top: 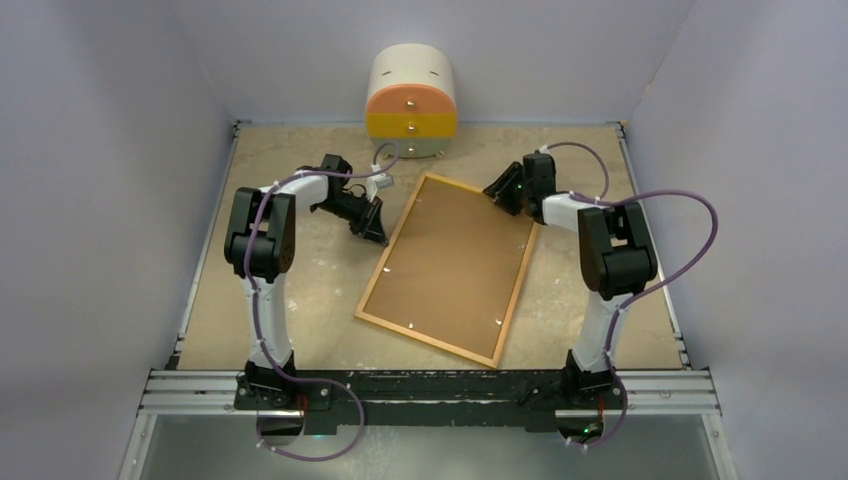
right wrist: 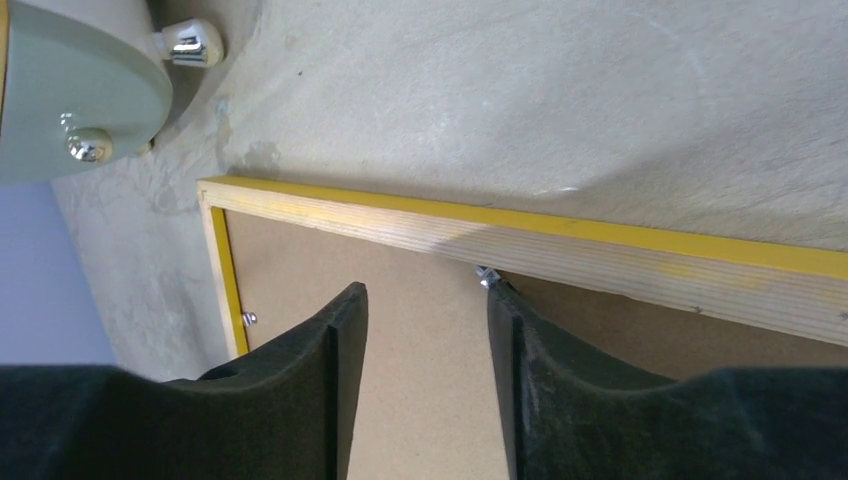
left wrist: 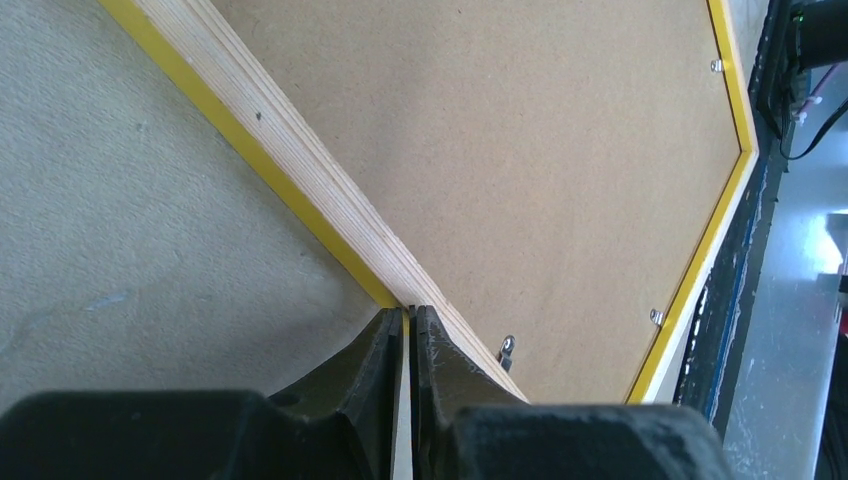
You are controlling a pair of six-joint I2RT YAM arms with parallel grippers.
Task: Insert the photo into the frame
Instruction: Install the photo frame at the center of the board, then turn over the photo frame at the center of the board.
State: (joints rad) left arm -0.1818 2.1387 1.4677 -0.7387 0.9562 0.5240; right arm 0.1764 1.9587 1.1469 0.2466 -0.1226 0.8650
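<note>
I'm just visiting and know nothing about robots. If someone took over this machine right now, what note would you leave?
Left tool: shut, tips at the left rail of the thin rectangular yellow-and-wood picture frame; unclear whether it pinches it.
Right tool: open, hovering over the flat brown backing board, beside a small metal clip.
Things: frame lies back up on the beige table, board inside it; the photo is not in view.
Done: board seated in the frame, apparently.
Left: confirm the photo is underneath, then probably secure the clips.
</note>
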